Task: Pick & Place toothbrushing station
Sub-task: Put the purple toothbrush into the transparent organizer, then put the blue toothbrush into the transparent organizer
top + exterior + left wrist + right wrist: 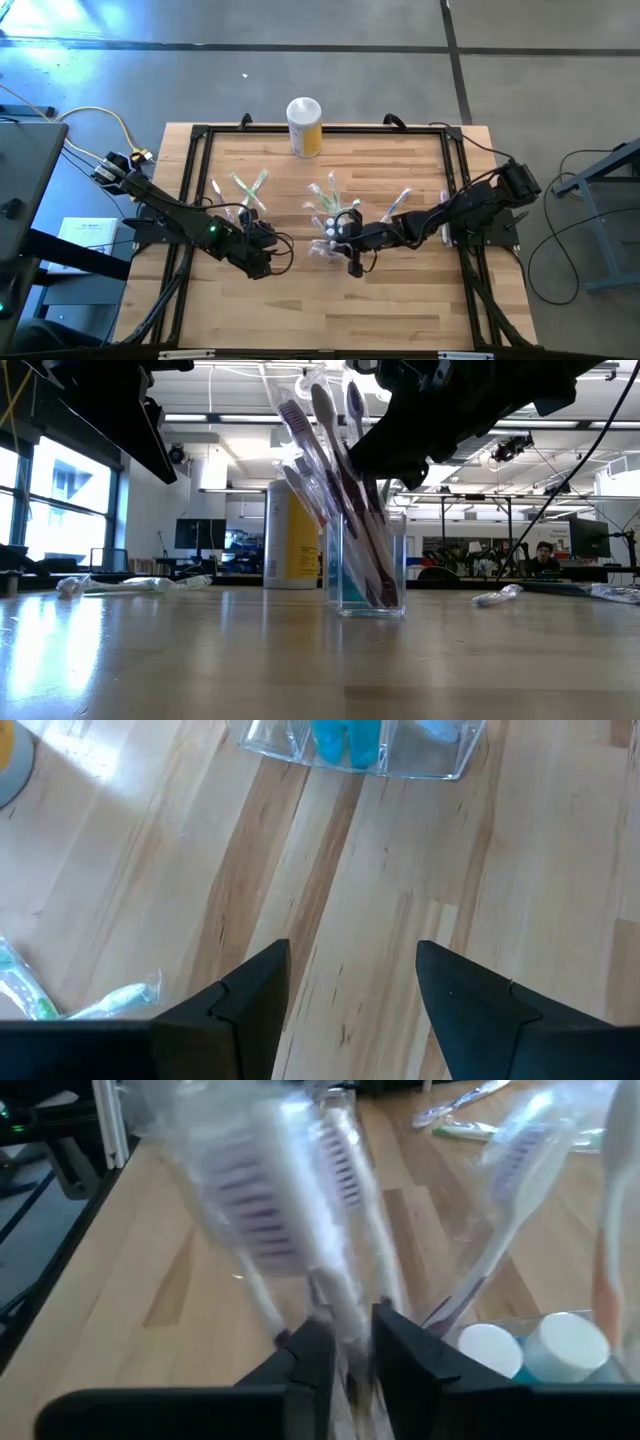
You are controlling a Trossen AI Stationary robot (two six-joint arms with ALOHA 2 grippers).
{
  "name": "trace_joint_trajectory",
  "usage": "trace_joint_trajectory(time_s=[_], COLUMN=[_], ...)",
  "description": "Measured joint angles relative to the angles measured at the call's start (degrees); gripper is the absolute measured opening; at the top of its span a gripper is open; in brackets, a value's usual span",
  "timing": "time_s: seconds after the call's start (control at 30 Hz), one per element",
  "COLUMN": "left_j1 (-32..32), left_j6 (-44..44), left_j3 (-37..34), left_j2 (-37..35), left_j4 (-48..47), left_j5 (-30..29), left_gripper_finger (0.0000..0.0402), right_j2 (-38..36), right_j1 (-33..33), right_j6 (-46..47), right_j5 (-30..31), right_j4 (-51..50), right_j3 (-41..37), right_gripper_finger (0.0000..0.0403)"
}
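Looking down, I see the right claw point(352, 262) over the clear cup point(327, 248) at worktop centre, the left claw point(272, 258) waiting at its nine o'clock. Level view: toothbrushes point(345, 490) lean in the cup. Right wrist: fingers start to open, releasing a wrapped toothbrush point(330, 1230) into the cup. Left wrist: fingers parted, empty.

Both arms are dark, near-black, built of chunky jointed links. The left arm point(170, 210) carries a small green light near its wrist and a yellow cable at its base, with black cable looped beside its wrist. The right arm point(470, 205) trails black cable from its base. The left gripper point(350, 1010) ends in two matte black, wedge-shaped fingers point(250, 995); the right gripper point(345, 1350) shows similar flat black fingers point(310, 1355)
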Motion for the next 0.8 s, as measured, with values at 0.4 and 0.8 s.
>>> trace_joint_trajectory(time_s=[0.4,0.8], left_j1=[0.00,0.00], left_j6=[0.00,0.50], left_j3=[0.00,0.00], left_j2=[0.02,0.02], left_j4=[-0.02,-0.06], left_j5=[-0.76,-0.96], left_gripper_finger=[0.0209,0.0210], right_j2=[-3.04,-15.64], right_j1=[0.04,1.94], right_j6=[-2.91,4.92], right_j5=[0.67,4.15], right_j4=[-2.81,-15.59], right_j3=[0.10,0.05], right_gripper_finger=[0.0188,0.0188])
